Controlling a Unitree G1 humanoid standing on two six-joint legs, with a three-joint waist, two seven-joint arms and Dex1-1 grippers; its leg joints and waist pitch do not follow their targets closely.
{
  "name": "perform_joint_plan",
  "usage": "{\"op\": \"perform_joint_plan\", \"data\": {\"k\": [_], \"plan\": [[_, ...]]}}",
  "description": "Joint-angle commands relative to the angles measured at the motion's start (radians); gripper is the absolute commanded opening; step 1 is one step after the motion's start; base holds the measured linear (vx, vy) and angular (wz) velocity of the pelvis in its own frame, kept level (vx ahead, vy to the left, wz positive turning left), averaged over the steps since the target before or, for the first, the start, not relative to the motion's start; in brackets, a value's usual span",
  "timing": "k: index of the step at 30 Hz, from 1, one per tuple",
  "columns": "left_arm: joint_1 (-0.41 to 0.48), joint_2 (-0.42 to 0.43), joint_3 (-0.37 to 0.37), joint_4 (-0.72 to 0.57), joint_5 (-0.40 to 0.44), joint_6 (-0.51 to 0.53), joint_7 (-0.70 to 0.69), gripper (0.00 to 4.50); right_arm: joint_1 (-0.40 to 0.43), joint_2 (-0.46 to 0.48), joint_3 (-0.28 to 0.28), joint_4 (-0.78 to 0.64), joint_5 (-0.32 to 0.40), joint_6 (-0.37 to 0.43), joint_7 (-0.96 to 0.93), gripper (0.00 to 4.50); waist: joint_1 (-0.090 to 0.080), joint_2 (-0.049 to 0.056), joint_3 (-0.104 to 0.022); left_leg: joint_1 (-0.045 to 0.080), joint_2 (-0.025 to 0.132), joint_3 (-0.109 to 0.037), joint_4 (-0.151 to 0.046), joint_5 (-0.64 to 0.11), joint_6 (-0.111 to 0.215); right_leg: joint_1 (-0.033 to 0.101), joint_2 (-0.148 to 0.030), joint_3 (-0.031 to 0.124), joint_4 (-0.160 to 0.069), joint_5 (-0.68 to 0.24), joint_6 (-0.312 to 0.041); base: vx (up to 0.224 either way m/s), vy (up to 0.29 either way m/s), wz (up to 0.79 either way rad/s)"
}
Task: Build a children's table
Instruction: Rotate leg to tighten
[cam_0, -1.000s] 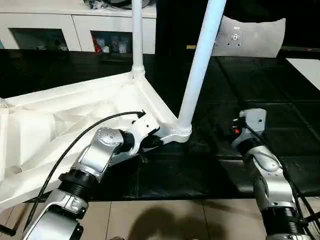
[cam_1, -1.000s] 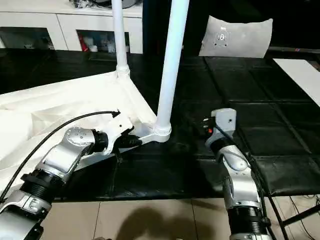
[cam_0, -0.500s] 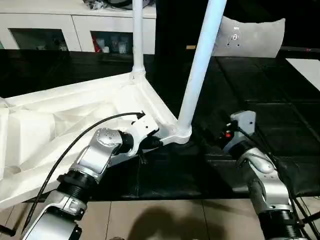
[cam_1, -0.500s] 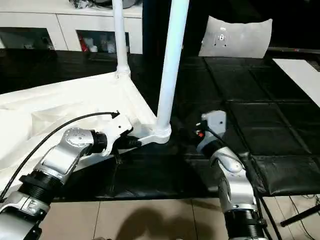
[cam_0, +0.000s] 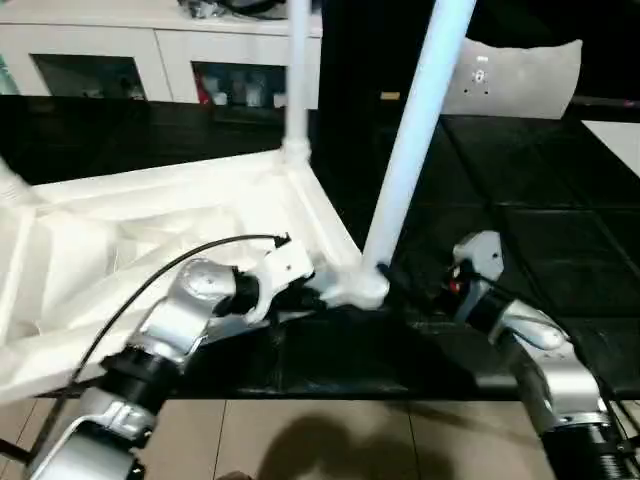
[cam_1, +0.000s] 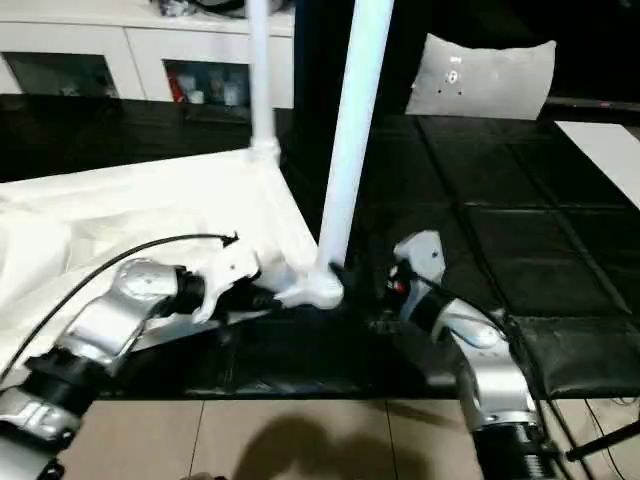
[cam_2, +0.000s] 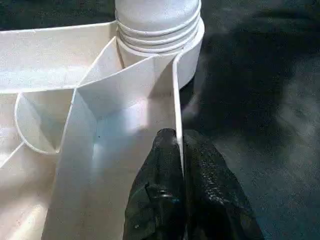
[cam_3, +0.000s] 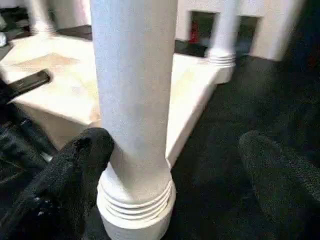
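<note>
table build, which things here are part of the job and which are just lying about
Part of the job:
- table top, upside down, its rim pinched by the left pincer
- near leg, the open right pincer around its base
- far leg

Just lying about:
- white cabinet
- grey curved panel
- flat white board
</note>
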Motion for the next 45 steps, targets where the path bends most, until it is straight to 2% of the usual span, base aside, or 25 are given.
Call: {"op": "perform_joint_plan", "data": {"k": [1, 3, 4, 5, 6, 8, 10, 12, 14, 16, 18, 24, 28, 29, 30, 35, 37, 40, 41, 43, 45], "plan": [[0.005, 0.009, -0.054, -0.033, 0.004, -0.033, -0.068, 0.0, -0.014, -0.026, 0.01, -0.009, 0.0, 0.023, 0.034, 4.46, 0.002, -0.004, -0.058, 0.023, 0.029, -0.01, -0.063, -0.284, 0.034, 0.04, -0.031, 0.016, -0.069, -0.238, -0.192, 0.0, 0.0, 0.0], [0.007, 0.026, -0.071, -0.037, 0.011, -0.051, -0.097, 0.0, -0.023, -0.066, 0.034, -0.013, 0.018, 0.055, 0.123, 4.46, 0.003, -0.003, -0.059, 0.025, 0.029, -0.012, -0.064, -0.298, 0.026, 0.04, -0.03, 0.015, -0.069, -0.256, -0.186, 0.0, 0.0, 0.0], [0.007, 0.03, -0.074, -0.037, 0.012, -0.055, -0.102, 0.0, -0.024, -0.076, 0.039, -0.016, 0.025, 0.065, 0.145, 4.46, 0.007, -0.004, -0.059, 0.026, 0.03, -0.01, -0.062, -0.292, 0.028, 0.038, -0.031, 0.017, -0.069, -0.24, -0.189, 0.0, 0.0, 0.0], [0.003, 0.046, -0.087, -0.032, 0.023, -0.074, -0.118, 0.0, -0.028, -0.122, 0.07, -0.03, 0.06, 0.116, 0.259, 4.46, 0.009, -0.002, -0.059, 0.026, 0.029, -0.011, -0.062, -0.293, 0.032, 0.039, -0.031, 0.017, -0.069, -0.236, -0.192, 0.0, 0.0, 0.0], [0.003, 0.046, -0.087, -0.032, 0.023, -0.074, -0.118, 0.0, -0.028, -0.122, 0.07, -0.03, 0.06, 0.116, 0.259, 4.46, 0.015, -0.003, -0.059, 0.026, 0.032, -0.012, -0.062, -0.291, 0.038, 0.043, -0.031, 0.016, -0.067, -0.224, -0.194, 0.0, 0.0, 0.0], [0.001, 0.052, -0.091, -0.028, 0.026, -0.084, -0.126, 0.0, -0.03, -0.14, 0.084, -0.033, 0.07, 0.131, 0.305, 4.2, 0.019, -0.003, -0.058, 0.027, 0.032, -0.01, -0.062, -0.293, 0.037, 0.039, -0.033, 0.017, -0.067, -0.225, -0.197, 0.0, 0.0, 0.0], [0.004, 0.067, -0.104, -0.042, 0.02, -0.099, -0.171, 0.0, -0.057, -0.15, 0.097, -0.002, 0.073, 0.138, 0.359, 4.2, 0.022, -0.005, -0.058, 0.026, 0.031, -0.012, -0.063, -0.295, 0.03, 0.04, -0.034, 0.015, -0.067, -0.241, -0.198, 0.0, 0.0, 0.0], [0.007, 0.074, -0.113, -0.055, 0.016, -0.104, -0.192, 0.0, -0.07, -0.15, 0.102, 0.009, 0.082, 0.154, 0.382, 3.88, 0.022, -0.006, -0.058, 0.027, 0.032, -0.012, -0.064, -0.292, 0.024, 0.038, -0.034, 0.016, -0.066, -0.241, -0.199, 0.0, 0.0, 0.0], [0.008, 0.079, -0.12, -0.064, 0.013, -0.108, -0.207, 0.0, -0.078, -0.155, 0.111, 0.009, 0.091, 0.176, 0.411, 3.78, 0.023, -0.007, -0.058, 0.028, 0.032, -0.012, -0.063, -0.292, 0.027, 0.038, -0.034, 0.015, -0.065, -0.24, -0.206, 0.0, 0.0, 0.0], [0.008, 0.081, -0.124, -0.066, 0.012, -0.112, -0.214, 0.0, -0.081, -0.159, 0.117, 0.008, 0.097, 0.189, 0.428, 3.55, 0.028, -0.004, -0.058, 0.03, 0.034, -0.011, -0.062, -0.282, 0.027, 0.038, -0.034, 0.016, -0.063, -0.221, -0.213, 0.0, 0.0, 0.0], [0.007, 0.084, -0.13, -0.066, 0.011, -0.12, -0.225, 0.0, -0.086, -0.166, 0.127, 0.009, 0.104, 0.202, 0.451, 3.38, 0.032, -0.007, -0.059, 0.03, 0.034, -0.01, -0.061, -0.276, 0.027, 0.039, -0.034, 0.015, -0.061, -0.212, -0.215, 0.0, 0.0, 0.0], [0.001, 0.087, -0.139, -0.063, 0.016, -0.134, -0.241, 0.0, -0.103, -0.179, 0.162, 0.032, 0.086, 0.212, 0.513, 2.93, 0.04, -0.012, -0.059, 0.03, 0.035, -0.01, -0.062, -0.284, 0.019, 0.039, -0.038, 0.016, -0.062, -0.248, -0.206, 0.0, 0.0, 0.0], [-0.002, 0.089, -0.141, -0.057, 0.019, -0.141, -0.245, 0.0, -0.111, -0.171, 0.168, 0.049, 0.071, 0.186, 0.518, 2.59, 0.04, -0.013, -0.061, 0.03, 0.034, -0.01, -0.061, -0.279, 0.015, 0.038, -0.038, 0.015, -0.061, -0.24, -0.207, 0.0, 0.0, 0.0], [-0.002, 0.089, -0.141, -0.056, 0.019, -0.142, -0.246, 0.0, -0.113, -0.17, 0.168, 0.053, 0.07, 0.185, 0.52, 2.39, 0.041, -0.013, -0.062, 0.029, 0.034, -0.01, -0.06, -0.273, 0.016, 0.039, -0.038, 0.015, -0.06, -0.232, -0.207, 0.0, 0.0, 0.0], [-0.002, 0.09, -0.142, -0.055, 0.019, -0.144, -0.248, 0.0, -0.115, -0.171, 0.17, 0.057, 0.07, 0.185, 0.523, 2.39, 0.042, -0.013, -0.062, 0.029, 0.034, -0.01, -0.06, -0.27, 0.018, 0.04, -0.037, 0.015, -0.06, -0.228, -0.207, 0.0, 0.0, 0.0], [-0.003, 0.091, -0.142, -0.046, 0.02, -0.149, -0.257, 0.0, -0.121, -0.172, 0.183, 0.062, 0.066, 0.193, 0.542, 2.01, 0.043, -0.007, -0.063, 0.03, 0.033, -0.01, -0.059, -0.266, 0.019, 0.04, -0.035, 0.014, -0.058, -0.206, -0.217, 0.0, 0.0, 0.0], [-0.003, 0.09, -0.142, -0.044, 0.021, -0.148, -0.257, 0.0, -0.119, -0.173, 0.185, 0.059, 0.067, 0.195, 0.546, 2.0, 0.043, -0.009, -0.063, 0.03, 0.033, -0.009, -0.059, -0.266, 0.019, 0.041, -0.035, 0.014, -0.058, -0.205, -0.217, 0.0, 0.0, 0.0], [-0.004, 0.076, -0.131, -0.042, 0.006, -0.113, -0.245, 0.0, -0.103, -0.172, 0.188, 0.04, 0.078, 0.213, 0.55, 1.97, 0.043, -0.004, -0.062, 0.031, 0.033, -0.01, -0.061, -0.28, 0.014, 0.041, -0.035, 0.014, -0.058, -0.216, -0.218, 0.0, 0.0, 0.0], [-0.005, 0.069, -0.124, -0.042, 0.0, -0.096, -0.237, 0.0, -0.096, -0.17, 0.187, 0.031, 0.083, 0.221, 0.547, 1.97, 0.042, -0.006, -0.062, 0.031, 0.033, -0.009, -0.061, -0.283, 0.012, 0.041, -0.034, 0.015, -0.059, -0.218, -0.218, 0.0, 0.0, 0.0], [-0.008, 0.05, -0.106, -0.043, -0.012, -0.052, -0.207, 0.0, -0.072, -0.157, 0.185, 0.0, 0.094, 0.245, 0.521, 1.97, 0.044, 0.0, -0.061, 0.033, 0.034, -0.01, -0.062, -0.297, 0.005, 0.039, -0.033, 0.015, -0.06, -0.227, -0.219, 0.0, 0.0, 0.0], [-0.016, 0.024, -0.08, -0.046, -0.023, 0.012, -0.158, 0.0, -0.043, -0.129, 0.185, -0.035, 0.085, 0.25, 0.455, 1.96, 0.045, -0.002, -0.061, 0.035, 0.034, -0.01, -0.064, -0.304, 0.001, 0.037, -0.034, 0.017, -0.062, -0.229, -0.214, 0.0, 0.0, 0.0]]}}
